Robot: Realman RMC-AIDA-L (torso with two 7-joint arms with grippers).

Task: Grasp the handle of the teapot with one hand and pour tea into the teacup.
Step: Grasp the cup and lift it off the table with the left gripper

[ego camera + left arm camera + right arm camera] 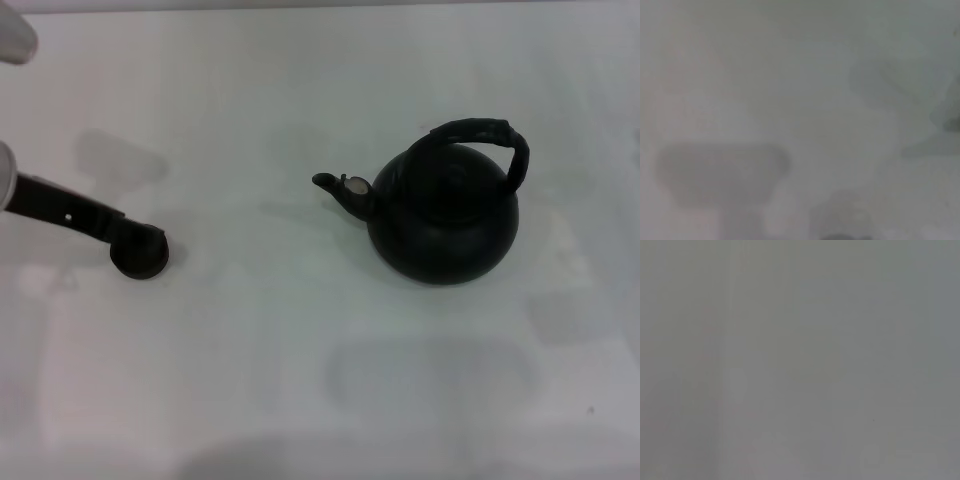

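Note:
The teapot [445, 225] stands upright on the white table [300, 380], right of the middle in the head view. It is round and matte black. Its spout [340, 188] points left. The dark arched handle [480, 135] rises over its top, and nothing holds it. The teacup [142, 255], tiny, round and dark, sits on the table at the left. My left gripper [124, 232] reaches in from the left edge, and its dark tip meets the teacup. The two wrist views show only bare table. My right gripper is out of view.
A white part of my left arm [14, 40] shows at the top left corner. Bare table lies between the teacup and the teapot, and in front of both. Faint shadows fall on the table near its front edge.

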